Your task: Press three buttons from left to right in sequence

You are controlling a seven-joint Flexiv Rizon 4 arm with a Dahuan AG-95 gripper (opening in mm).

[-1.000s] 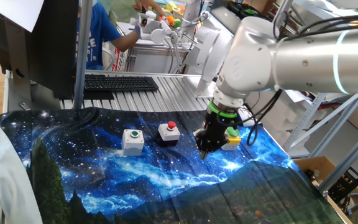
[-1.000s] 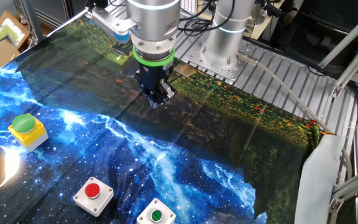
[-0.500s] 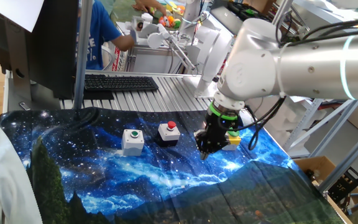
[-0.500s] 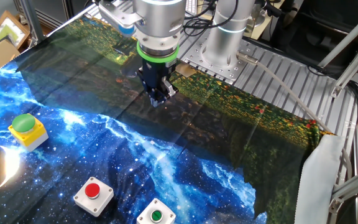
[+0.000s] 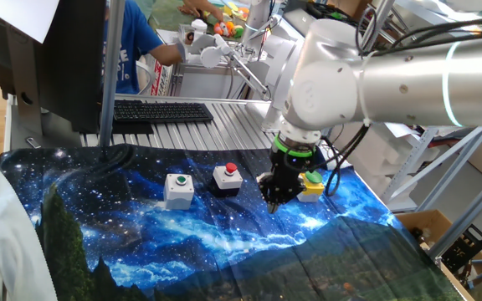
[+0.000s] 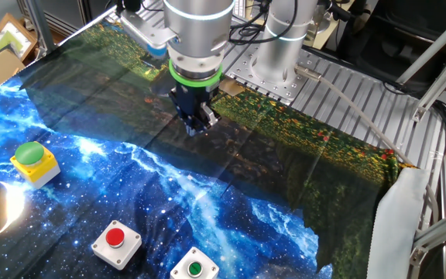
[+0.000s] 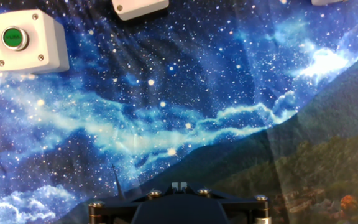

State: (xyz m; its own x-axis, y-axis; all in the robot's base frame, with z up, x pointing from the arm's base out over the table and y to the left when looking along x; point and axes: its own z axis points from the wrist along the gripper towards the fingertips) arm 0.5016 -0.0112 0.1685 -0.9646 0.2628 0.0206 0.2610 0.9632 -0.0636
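Three push-button boxes sit in a row on the galaxy-print cloth (image 5: pixel 141 242) that covers the table. In one fixed view the grey-white box with the green cap (image 5: pixel 178 189) lies at the left, the black-and-white box with the red cap (image 5: pixel 227 178) just right of it, and the yellow box with the green cap (image 5: pixel 311 185) further right, partly hidden behind the arm. They look like rigid plastic housings, light enough to slide on the soft, creased cloth, so each would probably be best met with a straight push down on the middle of its round cap, not gripped. The gripper (image 6: pixel 194 124) hangs above bare cloth on the near side of the row, between the red-capped and yellow boxes, touching none of them. The jaws look nearly or fully closed in the hand view, and nothing appears to be held. The hand view shows the grey-white box at upper left, apparently first in order.
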